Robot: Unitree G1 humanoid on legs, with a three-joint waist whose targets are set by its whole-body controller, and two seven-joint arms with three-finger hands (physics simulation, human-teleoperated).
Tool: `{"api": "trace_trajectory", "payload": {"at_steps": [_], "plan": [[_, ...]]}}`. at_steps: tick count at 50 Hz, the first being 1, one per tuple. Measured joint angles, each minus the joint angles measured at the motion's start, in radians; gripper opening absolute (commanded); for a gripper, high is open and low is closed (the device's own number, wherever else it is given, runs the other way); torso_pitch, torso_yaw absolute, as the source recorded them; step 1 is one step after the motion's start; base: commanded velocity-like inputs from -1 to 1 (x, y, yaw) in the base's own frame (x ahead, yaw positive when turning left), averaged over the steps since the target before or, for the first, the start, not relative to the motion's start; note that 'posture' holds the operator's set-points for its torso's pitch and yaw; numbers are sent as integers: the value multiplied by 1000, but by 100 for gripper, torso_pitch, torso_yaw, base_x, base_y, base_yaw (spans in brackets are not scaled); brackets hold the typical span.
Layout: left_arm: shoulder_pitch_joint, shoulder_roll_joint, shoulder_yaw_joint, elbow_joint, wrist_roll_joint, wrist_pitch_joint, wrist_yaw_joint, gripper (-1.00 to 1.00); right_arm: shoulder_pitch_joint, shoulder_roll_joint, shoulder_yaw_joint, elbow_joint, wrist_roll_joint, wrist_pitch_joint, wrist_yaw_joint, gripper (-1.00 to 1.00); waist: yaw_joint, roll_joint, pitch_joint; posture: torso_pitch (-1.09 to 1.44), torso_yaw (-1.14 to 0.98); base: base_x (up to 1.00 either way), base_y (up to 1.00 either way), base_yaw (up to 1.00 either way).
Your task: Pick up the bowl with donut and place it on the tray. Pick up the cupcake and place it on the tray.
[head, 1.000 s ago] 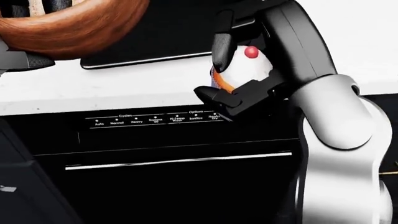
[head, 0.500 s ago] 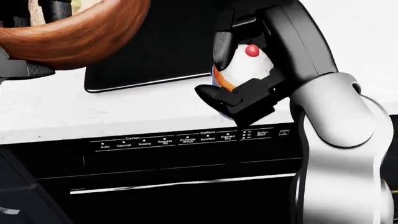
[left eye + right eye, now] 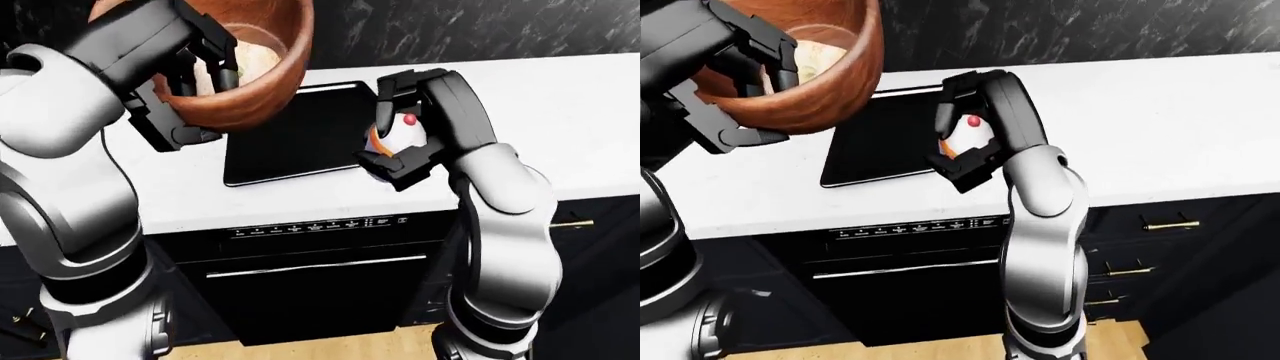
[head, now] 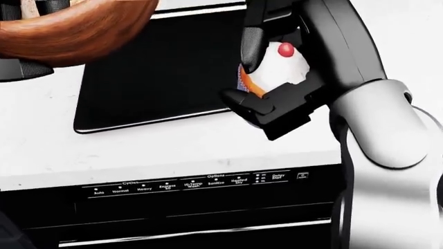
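Observation:
My left hand (image 3: 190, 82) is shut on the rim of a brown wooden bowl (image 3: 255, 82) with a pale donut (image 3: 235, 60) inside, held tilted above the left part of the black tray (image 3: 300, 142). My right hand (image 3: 400, 131) is shut on the cupcake (image 4: 277, 67), white frosting with a red cherry and an orange wrapper, held above the tray's right edge. The tray lies flat on the white counter (image 3: 560, 120) with nothing on it.
A black dishwasher (image 3: 310, 277) with a control strip and a silver handle sits under the counter. Dark drawers with brass handles (image 3: 1165, 225) stand to the right. A dark marbled wall (image 3: 1090, 30) runs behind the counter. Wooden floor shows at the bottom.
I have moved forward: in the head view, counter and tray sit lower and more of the tray shows. Both hands keep their holds; the bowl and cupcake stay over the tray.

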State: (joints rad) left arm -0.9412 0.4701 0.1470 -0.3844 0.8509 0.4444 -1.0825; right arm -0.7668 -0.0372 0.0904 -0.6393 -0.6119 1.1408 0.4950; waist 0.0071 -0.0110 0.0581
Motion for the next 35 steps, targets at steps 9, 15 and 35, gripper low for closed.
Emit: {"api": "trace_trajectory", "payload": {"at_steps": [9,15,35], "plan": [[-6,-6,-24,3,-20,-10,-9,-100,-11,-6,-21,5,-7,6,-15,-100,-4,-27,7,0,0,38,0,0],[-2,0,-18,9,-17,-2,-6,-100,-17,-11,-18,13,-2,11,-16,-100,-13,37,33,0,0,0,0,0],[-17,13,-22,4,-18,10,-23,-100,-84,-27,-10,-7,-33,74,29,-100,0,12,13,0,0,0,0,0]]}}
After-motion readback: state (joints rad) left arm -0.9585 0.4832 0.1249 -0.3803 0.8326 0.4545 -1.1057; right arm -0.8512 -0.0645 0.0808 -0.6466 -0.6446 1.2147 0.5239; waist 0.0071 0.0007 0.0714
